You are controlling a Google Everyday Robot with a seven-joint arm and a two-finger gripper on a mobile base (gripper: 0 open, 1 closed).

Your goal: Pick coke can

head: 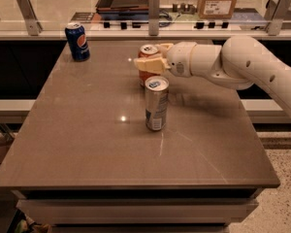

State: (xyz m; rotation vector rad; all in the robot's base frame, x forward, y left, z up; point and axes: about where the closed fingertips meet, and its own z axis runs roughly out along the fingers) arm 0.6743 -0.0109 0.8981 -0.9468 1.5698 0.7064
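Observation:
The coke can (pixel 148 49), short and orange-red with a silver top, stands upright on the table behind the middle. My gripper (pixel 148 55) reaches in from the right and is shut on it: one cream finger (pixel 150 65) lies across its near side and the other (pixel 164 46) sits behind its top. The can rests on the table. A taller slim silver can (pixel 156 104) stands just in front of it and hides its lower right part.
A blue Pepsi can (pixel 77 41) stands at the table's back left. My white arm (pixel 242 62) spans the right side above the brown table (pixel 87 144). A glass rail with metal posts (pixel 154 6) runs behind the table's far edge.

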